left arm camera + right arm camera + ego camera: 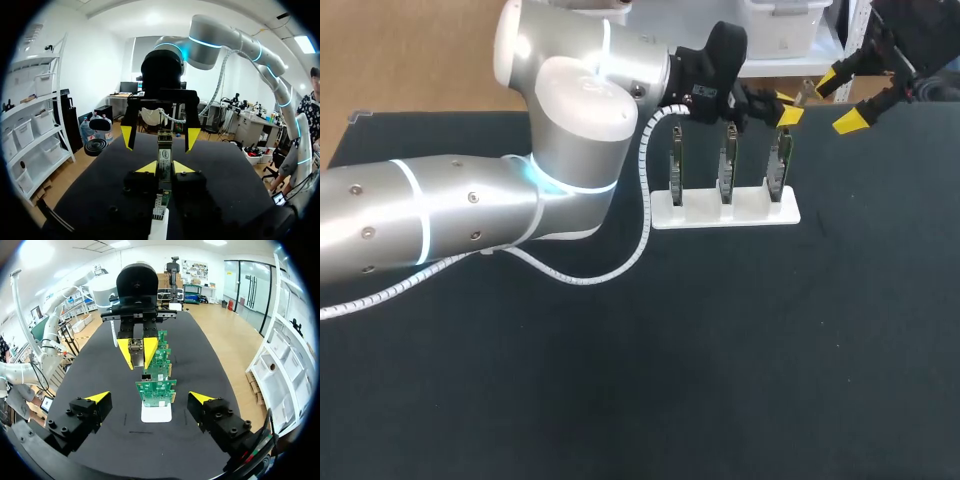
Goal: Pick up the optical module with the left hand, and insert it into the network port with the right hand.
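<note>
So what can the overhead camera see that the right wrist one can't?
Only the head view shows the left arm from above, stretched across the table with its white cable, and the three green boards standing side by side. Only the right wrist view looks along that row end on, front board facing it, and shows the silver optical module plainly. Both show the white rack, the left gripper shut on the module, and the right gripper open.
</note>
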Robot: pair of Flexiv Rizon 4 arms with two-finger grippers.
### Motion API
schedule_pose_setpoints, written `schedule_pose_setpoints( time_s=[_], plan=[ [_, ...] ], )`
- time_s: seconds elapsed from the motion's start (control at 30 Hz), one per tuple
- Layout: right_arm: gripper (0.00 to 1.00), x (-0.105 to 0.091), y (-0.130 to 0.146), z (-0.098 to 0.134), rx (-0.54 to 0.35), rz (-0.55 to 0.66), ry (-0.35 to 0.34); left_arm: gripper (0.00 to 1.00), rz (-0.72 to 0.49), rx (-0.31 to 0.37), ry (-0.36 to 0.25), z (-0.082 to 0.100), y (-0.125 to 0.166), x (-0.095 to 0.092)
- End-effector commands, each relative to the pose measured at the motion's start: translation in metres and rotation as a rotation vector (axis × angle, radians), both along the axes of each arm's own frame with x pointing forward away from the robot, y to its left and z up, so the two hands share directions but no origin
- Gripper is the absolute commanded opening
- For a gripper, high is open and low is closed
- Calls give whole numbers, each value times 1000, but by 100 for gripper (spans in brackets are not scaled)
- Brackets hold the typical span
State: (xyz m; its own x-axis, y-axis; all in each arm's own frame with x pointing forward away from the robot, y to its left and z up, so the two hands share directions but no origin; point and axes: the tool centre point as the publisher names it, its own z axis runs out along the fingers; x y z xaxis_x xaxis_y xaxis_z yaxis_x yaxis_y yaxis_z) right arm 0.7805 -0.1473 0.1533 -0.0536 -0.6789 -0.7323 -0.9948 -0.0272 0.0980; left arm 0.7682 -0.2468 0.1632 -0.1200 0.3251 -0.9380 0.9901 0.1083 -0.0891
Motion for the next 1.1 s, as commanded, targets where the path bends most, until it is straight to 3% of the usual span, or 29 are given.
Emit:
schedule_pose_setpoints(
  time_s=[0.03,0.63,1.1],
  plan=[
    [100,-2,0,6,-5,2,-14,0,-3,6,3,1,0,1],
    [100,10,19,26,13,71,-70,0,-3,6,3,1,0,1],
    [100,-1,36,26,41,73,-68,0,-3,6,3,1,0,1]
  ],
)
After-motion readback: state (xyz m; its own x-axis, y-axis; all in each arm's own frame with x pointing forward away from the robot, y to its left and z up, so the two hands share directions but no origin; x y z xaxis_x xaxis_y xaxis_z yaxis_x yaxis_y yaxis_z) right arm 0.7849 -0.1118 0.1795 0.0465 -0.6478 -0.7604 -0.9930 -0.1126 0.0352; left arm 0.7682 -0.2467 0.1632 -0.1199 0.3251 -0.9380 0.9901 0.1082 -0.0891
